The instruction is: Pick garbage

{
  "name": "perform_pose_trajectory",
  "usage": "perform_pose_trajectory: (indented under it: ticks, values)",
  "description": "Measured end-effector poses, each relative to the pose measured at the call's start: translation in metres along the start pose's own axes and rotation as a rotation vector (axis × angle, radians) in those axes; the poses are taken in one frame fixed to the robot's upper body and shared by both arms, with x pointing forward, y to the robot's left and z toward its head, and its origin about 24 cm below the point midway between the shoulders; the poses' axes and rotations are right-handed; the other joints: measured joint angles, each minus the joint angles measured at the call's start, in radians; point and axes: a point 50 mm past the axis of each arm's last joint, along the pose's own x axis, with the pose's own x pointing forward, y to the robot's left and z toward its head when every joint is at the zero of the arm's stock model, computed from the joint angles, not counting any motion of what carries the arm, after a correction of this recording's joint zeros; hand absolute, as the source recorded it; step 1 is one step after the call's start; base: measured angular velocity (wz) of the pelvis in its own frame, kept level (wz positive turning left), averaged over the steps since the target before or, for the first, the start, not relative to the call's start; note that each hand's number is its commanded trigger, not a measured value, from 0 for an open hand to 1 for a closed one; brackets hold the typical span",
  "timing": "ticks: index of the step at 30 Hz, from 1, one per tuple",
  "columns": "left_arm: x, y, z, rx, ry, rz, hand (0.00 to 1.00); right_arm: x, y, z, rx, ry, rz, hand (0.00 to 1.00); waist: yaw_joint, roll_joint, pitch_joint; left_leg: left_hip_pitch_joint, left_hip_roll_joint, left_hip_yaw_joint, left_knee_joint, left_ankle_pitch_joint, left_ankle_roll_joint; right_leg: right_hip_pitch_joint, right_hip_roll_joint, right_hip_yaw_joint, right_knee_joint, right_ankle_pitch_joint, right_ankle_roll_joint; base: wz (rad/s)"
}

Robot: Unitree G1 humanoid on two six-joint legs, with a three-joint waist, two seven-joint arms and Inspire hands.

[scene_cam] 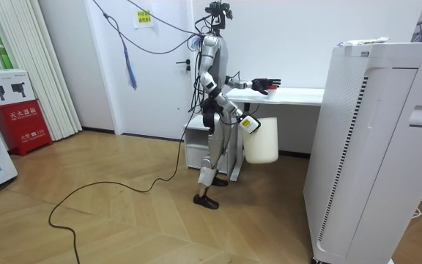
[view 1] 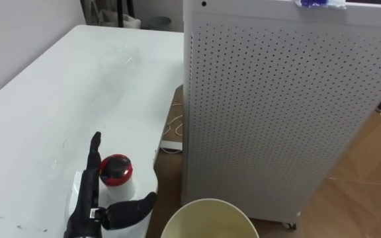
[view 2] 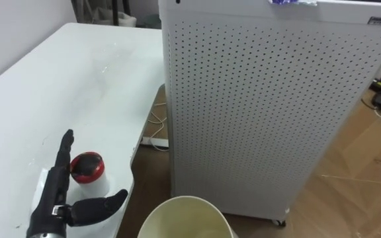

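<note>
A small piece of garbage with a round red and black top (view 1: 116,169) on a white body sits at the near edge of the white table (view 1: 51,99). My left hand (view 1: 88,198) is held open above the table, fingers straight along the item's left side and thumb spread below it. In the room view the left hand (scene_cam: 266,84) reaches out over the table end. A cream bin (view 1: 207,219) hangs just below me; in the room view the cream bin (scene_cam: 261,139) is at my hip with my right hand (scene_cam: 248,123) at its rim, its grip unclear.
A tall white perforated cabinet (view 1: 276,112) stands close on the right, beside the table end. A faint clear plastic item (view 1: 119,61) lies farther along the table. Cables and a power strip (view 1: 171,145) lie on the wooden floor in the gap.
</note>
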Motion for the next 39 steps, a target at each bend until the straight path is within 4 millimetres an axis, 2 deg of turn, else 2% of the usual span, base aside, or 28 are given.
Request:
perform_pose_trajectory:
  ticks: [8, 12, 19, 26, 27, 28, 29, 39]
  values:
    - [0.001, 0.000, -0.004, -0.012, 0.020, 0.015, 0.00, -0.001, 0.000, -0.002, 0.001, 0.005, -0.001, 1.00, -0.001, 0.002, -0.0029, 0.002, 0.000, 0.001, 0.002, 0.000, 0.000, 0.002, 0.000, 0.000, 0.001, 0.000, 0.000, 0.00]
    - [0.007, -0.001, -0.007, -0.026, 0.036, 0.050, 0.00, -0.001, 0.000, -0.002, 0.002, 0.007, -0.002, 1.00, -0.002, 0.002, -0.0029, 0.003, 0.000, 0.001, 0.004, 0.000, 0.000, 0.010, 0.000, 0.000, 0.002, 0.000, 0.000, 0.00]
    - [0.006, 0.002, -0.016, -0.008, 0.080, 0.101, 0.00, -0.003, -0.001, -0.008, 0.005, 0.035, -0.008, 1.00, -0.023, -0.002, -0.0022, -0.001, 0.005, 0.000, 0.005, 0.000, 0.000, -0.002, 0.000, 0.000, 0.016, 0.000, 0.000, 0.00]
    - [0.011, 0.004, -0.015, -0.046, 0.093, 0.149, 0.00, -0.003, -0.001, -0.010, -0.018, 0.056, -0.007, 1.00, -0.026, -0.005, -0.0028, -0.002, 0.005, 0.001, 0.005, 0.000, 0.000, -0.008, 0.001, 0.002, 0.018, 0.000, 0.000, 0.00]
    - [0.012, 0.004, -0.015, -0.047, 0.093, 0.153, 0.29, -0.003, -0.001, -0.010, -0.027, 0.057, -0.006, 1.00, -0.026, -0.005, -0.0031, -0.002, 0.005, 0.001, 0.005, 0.000, 0.000, -0.012, 0.001, 0.002, 0.018, 0.000, 0.000, 0.00]
    - [0.012, 0.005, -0.016, -0.048, 0.095, 0.156, 0.78, -0.003, -0.001, -0.010, -0.035, 0.058, -0.005, 1.00, -0.026, -0.006, -0.0038, -0.002, 0.005, 0.001, 0.005, 0.000, 0.000, -0.015, 0.001, 0.002, 0.018, 0.000, 0.000, 0.00]
    - [0.012, 0.005, -0.016, -0.049, 0.096, 0.158, 0.99, -0.003, -0.001, -0.011, -0.036, 0.059, -0.005, 1.00, -0.026, -0.007, -0.0040, -0.002, 0.005, 0.001, 0.004, 0.000, 0.000, -0.015, 0.001, 0.002, 0.019, 0.000, 0.000, 0.00]
    - [0.018, 0.005, -0.021, -0.128, 0.167, 0.185, 1.00, -0.005, -0.001, -0.015, -0.032, 0.076, -0.012, 1.00, -0.028, -0.012, -0.0046, -0.001, 0.006, 0.003, 0.005, 0.000, -0.001, -0.015, 0.000, 0.001, 0.020, 0.000, 0.000, 0.00]
